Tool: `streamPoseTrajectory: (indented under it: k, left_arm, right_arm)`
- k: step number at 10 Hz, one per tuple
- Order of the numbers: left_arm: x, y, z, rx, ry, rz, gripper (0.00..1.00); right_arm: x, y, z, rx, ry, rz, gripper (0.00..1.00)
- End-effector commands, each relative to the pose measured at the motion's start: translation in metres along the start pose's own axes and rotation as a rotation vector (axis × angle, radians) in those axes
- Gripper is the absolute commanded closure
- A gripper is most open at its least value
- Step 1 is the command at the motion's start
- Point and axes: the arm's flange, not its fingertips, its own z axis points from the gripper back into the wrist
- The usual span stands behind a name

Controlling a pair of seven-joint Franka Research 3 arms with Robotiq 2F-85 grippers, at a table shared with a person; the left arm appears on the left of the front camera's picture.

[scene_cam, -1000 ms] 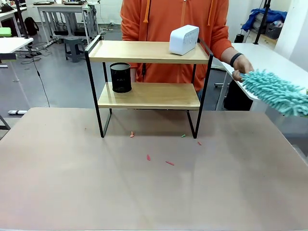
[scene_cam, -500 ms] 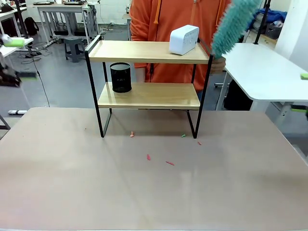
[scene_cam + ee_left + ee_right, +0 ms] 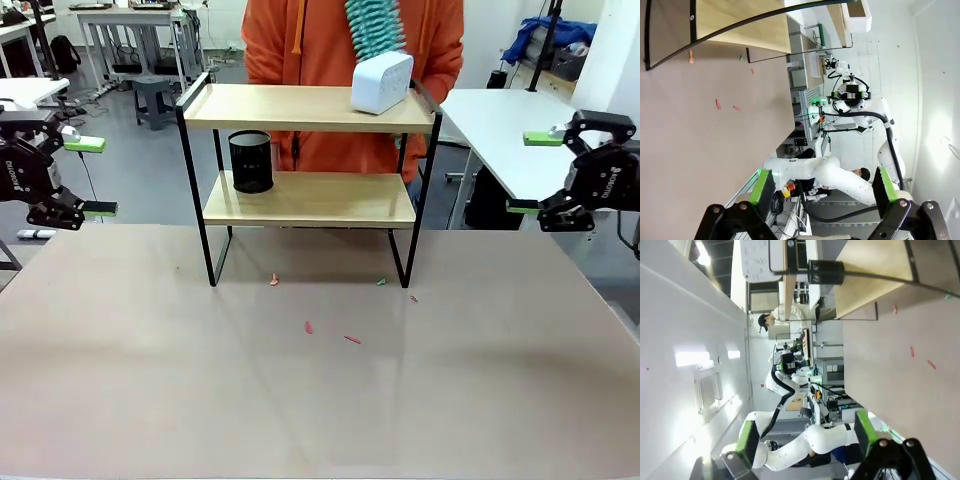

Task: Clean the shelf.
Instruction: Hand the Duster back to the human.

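Both arms had swung in since a moment earlier: left gripper (image 3: 82, 177) and right gripper (image 3: 533, 172) hung at the table's sides, jaws apart, empty. Meanwhile the person's duster (image 3: 373, 27) had risen behind the shelf (image 3: 308, 198), which stood mid-table toward the far edge. It looked light, rigid and tippy, best held by its thin black frame.

Left hand (image 3: 88, 177) and right hand (image 3: 532, 172) hang wide open at the table's opposite sides.

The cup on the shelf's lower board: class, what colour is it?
Black. The cup on the shelf shows best in the front view.
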Motion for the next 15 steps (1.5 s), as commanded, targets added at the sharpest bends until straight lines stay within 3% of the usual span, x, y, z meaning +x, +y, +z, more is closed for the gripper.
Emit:
streamPoseTrajectory:
  k: [1, 15]
  left_arm:
    - [-0.0015, -0.0047, 0.0042, -0.017, 0.003, -0.031, 0.00]
    - [-0.0015, -0.0047, 0.0042, -0.017, 0.003, -0.031, 0.00]
  right_arm:
    - [0.0000, 0.0025, 0.0264, 0.008, -0.032, 0.008, 0.00]
    - [0.0000, 0.0025, 0.0264, 0.008, -0.032, 0.008, 0.00]
